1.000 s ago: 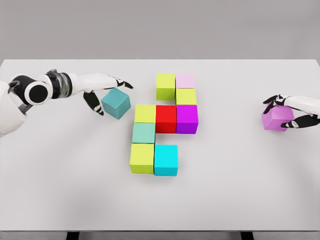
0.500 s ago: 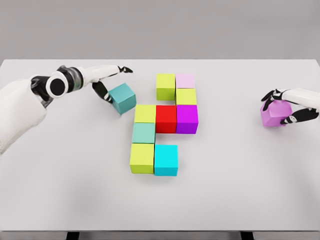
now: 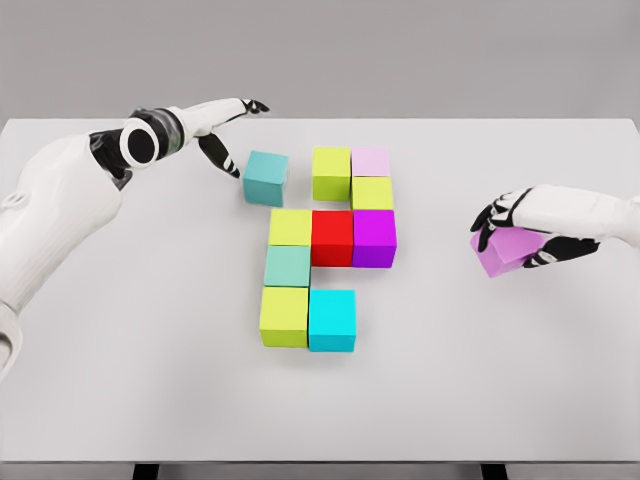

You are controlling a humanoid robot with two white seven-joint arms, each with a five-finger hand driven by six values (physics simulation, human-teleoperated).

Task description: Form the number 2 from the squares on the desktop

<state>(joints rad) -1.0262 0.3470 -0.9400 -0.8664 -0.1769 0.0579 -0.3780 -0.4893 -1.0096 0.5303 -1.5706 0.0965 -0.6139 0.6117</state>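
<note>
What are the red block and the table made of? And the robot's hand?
It is a simulator render, so only looks count. The red block looks like smooth matte plastic or painted wood: flat even colour, crisp edges, no grain. The table looks like a plain matte white board, with no shine or pattern. The right hand looks like glossy white plastic shells with black joints.

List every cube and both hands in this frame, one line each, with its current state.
teal cube: on the table, left of the top row with a gap, not gripped.
violet cube: tilted, gripped by the right hand.
left hand: fingers open, beside the teal cube.
right hand: shut on the violet cube.
lime cube, pink cube: top row, touching.
red cube, purple cube: middle row, joined.
cyan cube: bottom row end.
</note>
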